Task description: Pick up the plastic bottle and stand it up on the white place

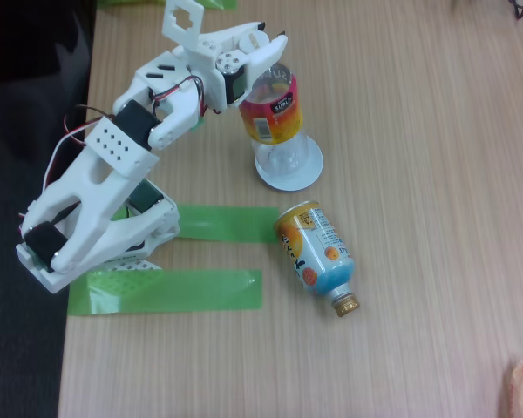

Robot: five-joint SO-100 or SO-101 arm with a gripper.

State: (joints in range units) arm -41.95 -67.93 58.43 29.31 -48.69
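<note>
Fixed view, looking down on a wood counter (418, 174). White arm (105, 200) based at 9 o'clock of the frame, reaching toward 12–1 o'clock. The pincer (270, 63) is closed around the top of the bottle (275, 117), fingers on either side of its neck end; the white cap shows between the fingers. Bottle stands upright or close to it, its clear base on the disc (289, 174), which lies just at 5 o'clock of the pincer. Red-and-yellow label faces the camera. Bottle body hangs straight below the pincer in the frame, toward 6 o'clock. Whether the base rests fully on the disc or hovers just over it, cannot tell. An orange-and-blue can (318, 252) with a gold cap lies on its side at 5 o'clock of the disc, close to it, cap end pointing to 5 o'clock. Two green tape strips (218, 225) lie near the arm base, at 7–8 o'clock of the disc.
</note>
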